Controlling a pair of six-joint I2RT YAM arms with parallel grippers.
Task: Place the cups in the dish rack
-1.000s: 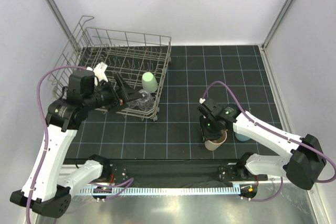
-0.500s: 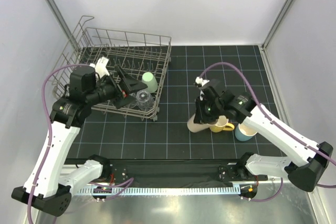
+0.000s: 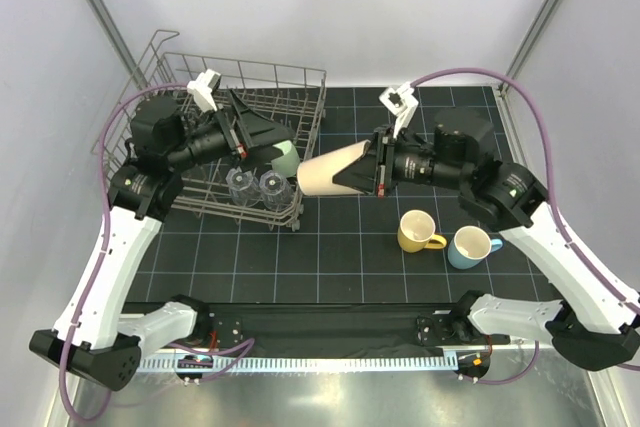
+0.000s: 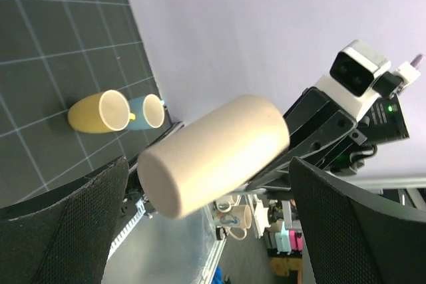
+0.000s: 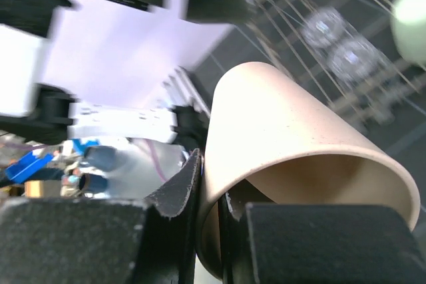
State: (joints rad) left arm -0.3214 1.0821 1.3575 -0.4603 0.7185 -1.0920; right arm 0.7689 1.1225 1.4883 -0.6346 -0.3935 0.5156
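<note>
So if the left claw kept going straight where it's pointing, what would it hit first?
Most likely the tan cup, held sideways by the right gripper, its closed end facing the open left gripper. How near is unclear.

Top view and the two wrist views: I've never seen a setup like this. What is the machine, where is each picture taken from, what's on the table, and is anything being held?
It is two robot arms bolted at the near edge of a table, each ending in a two-finger gripper. The top view looks down from above and behind them. The other two pictures come from a camera on each wrist.

On the dark gridded mat stand a wire dish rack, a yellow mug and a light-blue mug. In the rack are two clear tumblers and a mint-green cup.

The right gripper pinches the rim of a tan cup, held sideways in the air beside the rack. The left gripper is open and empty, facing that cup.
</note>
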